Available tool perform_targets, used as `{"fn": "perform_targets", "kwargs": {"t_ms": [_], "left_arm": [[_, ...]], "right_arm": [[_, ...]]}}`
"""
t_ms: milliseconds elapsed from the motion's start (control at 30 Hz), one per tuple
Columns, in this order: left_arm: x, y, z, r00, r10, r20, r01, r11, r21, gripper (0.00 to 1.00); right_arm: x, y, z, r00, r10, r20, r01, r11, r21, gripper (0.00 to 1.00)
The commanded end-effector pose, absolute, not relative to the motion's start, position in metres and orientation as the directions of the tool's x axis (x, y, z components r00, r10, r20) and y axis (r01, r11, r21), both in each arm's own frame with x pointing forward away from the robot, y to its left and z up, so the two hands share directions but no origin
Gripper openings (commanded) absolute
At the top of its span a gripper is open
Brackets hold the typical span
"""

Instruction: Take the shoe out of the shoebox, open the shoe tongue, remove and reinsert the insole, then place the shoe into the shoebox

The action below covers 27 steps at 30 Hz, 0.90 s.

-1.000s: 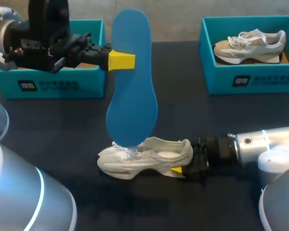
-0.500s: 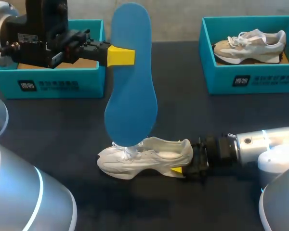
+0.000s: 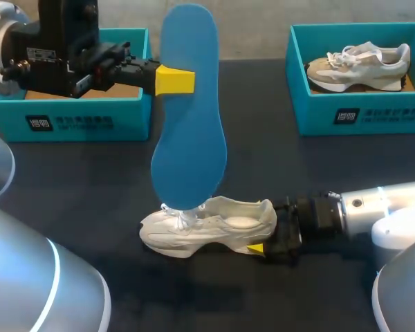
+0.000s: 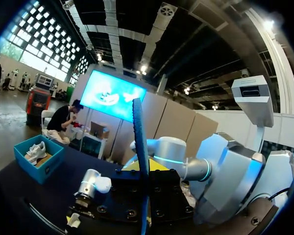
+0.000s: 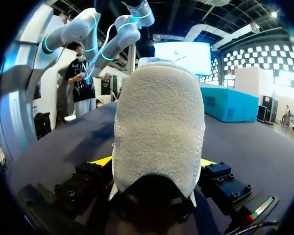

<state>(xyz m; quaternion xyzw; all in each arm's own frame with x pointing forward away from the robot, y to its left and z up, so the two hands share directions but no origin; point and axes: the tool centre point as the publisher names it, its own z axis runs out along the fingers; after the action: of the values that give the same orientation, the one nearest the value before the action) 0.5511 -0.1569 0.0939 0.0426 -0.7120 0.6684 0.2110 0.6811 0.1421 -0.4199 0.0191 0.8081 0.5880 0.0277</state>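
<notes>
Far left: open teal cardboard shoebox (image 3: pixel 69 119) on the dark bench (image 3: pixel 90 180), set well apart from the work, presumably ready to take the shoe back at the end. Pinches the long blue foam insole (image 3: pixel 188 124) in the left claw (image 3: pixel 176 81), yellow tips pressed on its narrow upper part, so the broad end hangs down toward the laced front of the white mesh sneaker (image 3: pixel 207 228). Cannot tell whether that end touches the opening. Stands on its sole mid-bench, toe leftward. Clamps the heel from both sides with the right claw (image 3: pixel 264 236), probably to steady the sneaker while the insole goes in. Far right: second teal box (image 3: pixel 360 114) with a beige sneaker (image 3: pixel 360 62) inside, apparently uninvolved.
</notes>
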Motion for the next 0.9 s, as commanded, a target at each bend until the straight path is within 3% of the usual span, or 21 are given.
{"fn": "perform_targets", "kwargs": {"t_ms": [33,600,900], "left_arm": [[0.552,-0.158,0.094,-0.907,0.222,0.358,-0.343,0.106,-0.933,0.0],[0.552,-0.158,0.094,-0.907,0.222,0.358,-0.343,0.106,-0.933,0.0],[0.552,-0.158,0.094,-0.907,0.222,0.358,-0.343,0.106,-0.933,0.0]], "right_arm": [[0.677,0.139,-0.408,-0.998,0.055,-0.021,0.002,0.377,0.926,1.0],[0.669,0.118,-0.379,-0.999,0.051,0.006,0.036,0.6,0.799,1.0],[0.672,0.12,-0.363,-0.998,0.064,0.029,0.068,0.756,0.651,1.0]]}}
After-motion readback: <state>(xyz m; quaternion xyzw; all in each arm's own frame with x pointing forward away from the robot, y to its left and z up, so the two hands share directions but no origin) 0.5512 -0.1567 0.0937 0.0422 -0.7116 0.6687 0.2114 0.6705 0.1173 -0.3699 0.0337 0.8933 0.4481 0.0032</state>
